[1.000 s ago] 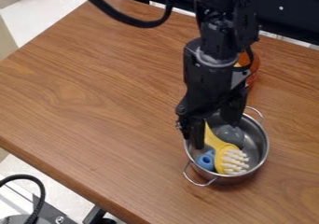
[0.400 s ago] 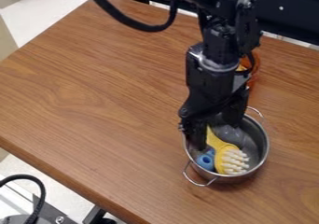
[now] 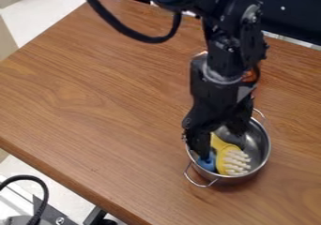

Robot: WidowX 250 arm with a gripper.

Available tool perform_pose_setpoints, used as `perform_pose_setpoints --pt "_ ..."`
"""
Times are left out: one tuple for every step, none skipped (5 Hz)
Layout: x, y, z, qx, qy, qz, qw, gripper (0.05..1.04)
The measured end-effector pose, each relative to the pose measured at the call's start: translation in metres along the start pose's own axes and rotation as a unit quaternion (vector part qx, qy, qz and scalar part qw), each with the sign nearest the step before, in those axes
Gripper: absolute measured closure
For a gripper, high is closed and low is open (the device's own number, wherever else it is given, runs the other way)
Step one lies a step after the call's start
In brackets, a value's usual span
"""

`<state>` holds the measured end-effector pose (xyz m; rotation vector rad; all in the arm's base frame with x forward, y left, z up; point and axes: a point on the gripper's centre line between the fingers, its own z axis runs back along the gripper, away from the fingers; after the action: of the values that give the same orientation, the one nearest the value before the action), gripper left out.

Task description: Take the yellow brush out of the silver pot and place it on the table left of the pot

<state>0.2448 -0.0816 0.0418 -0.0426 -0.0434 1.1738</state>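
Wood-grain tabletop [image 3: 94, 102]: we log gripper [image 3: 221, 146] open, empty, inside metal pot [image 3: 258, 143]; yellow brush [image 3: 222, 161] and blue object [image 3: 206, 164] beneath not yet grasped.

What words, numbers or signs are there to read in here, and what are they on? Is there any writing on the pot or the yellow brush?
There are none that I can read.
Metal pot: no readable writing.
Yellow brush: no readable writing.
Blue thing: no readable writing.
Wooden table: just wood grain.
Black robot arm: small pale spots, too small to tell if any are letters.
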Motion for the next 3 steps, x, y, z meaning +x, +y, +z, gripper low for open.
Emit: perform_pose_setpoints --pt "-0.0009 0.0028 -0.0022 0.002 -0.001 0.001 1.0000 0.084" --pt "-0.0017 0.0016 -0.0026 -0.001 -0.005 0.001 1.0000 0.122" --pt "-0.0023 -0.0001 -0.0046 -0.003 -0.005 0.003 1.0000 0.396"
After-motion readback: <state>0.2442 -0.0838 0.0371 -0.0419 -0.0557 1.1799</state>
